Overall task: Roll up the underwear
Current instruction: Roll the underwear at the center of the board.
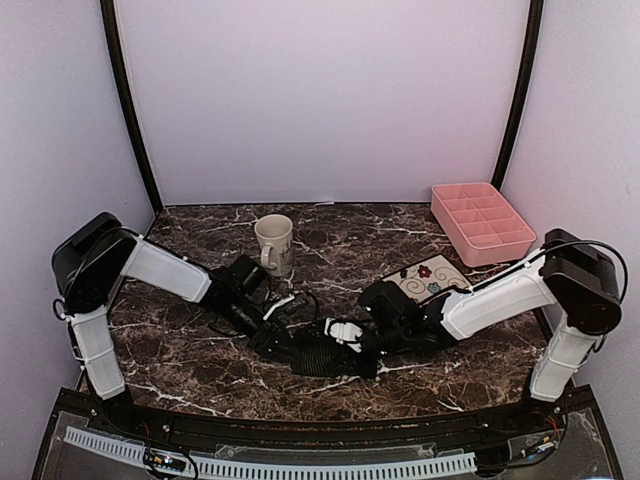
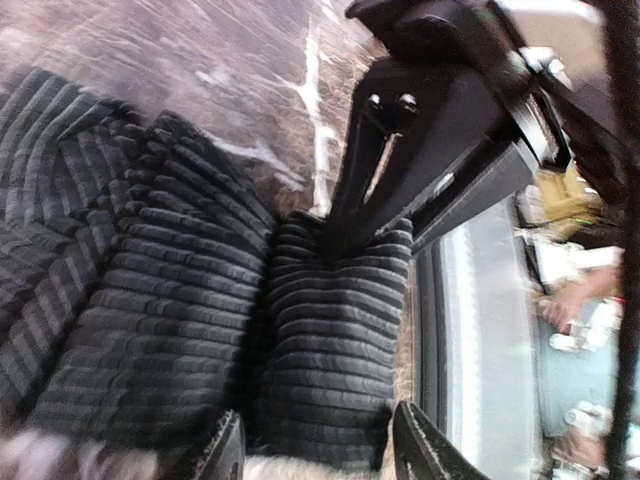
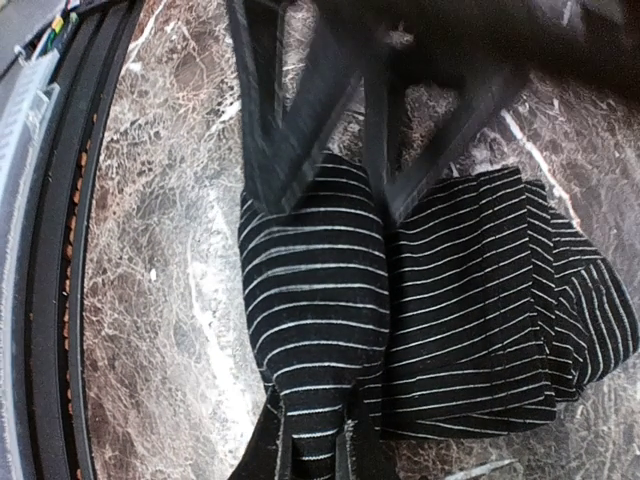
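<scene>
Dark veined marble table (image 1: 200, 380) inside pale lilac walls (image 1: 320, 100), seen from above. Reaching in from 8 and 4 o'clock, left arm (image 1: 165, 268) and right arm (image 1: 500, 295), wrists meeting low at the near middle. Toward 2 o'clock, pink divided tray (image 1: 450, 228). Just short of it, beside the right forearm, flowered square plate (image 1: 445, 263). Near 12 of centre, cream mug (image 1: 274, 243), upright, well apart from the work.

Down at 6 o'clock, near the front edge: black ribbed underwear (image 1: 322, 358), partly folded into a thick strip, long axis running 9 to 3 between the two wrists. Flanked end to end, with left gripper (image 2: 318, 412) at the 9 o'clock end and right gripper (image 3: 312, 415) at the 3 o'clock end, neither nearer than the other. Looks like mid-roll, with a flat flap lying beside the strip on its 12 o'clock side; probably calls for turning both ends together toward that flap.

Left fingers parted to about the strip's width, one against each flank; squeezing or merely bracketing, cannot tell. Right fingers drawn close together, pinched on the bunched end of the strip.
</scene>
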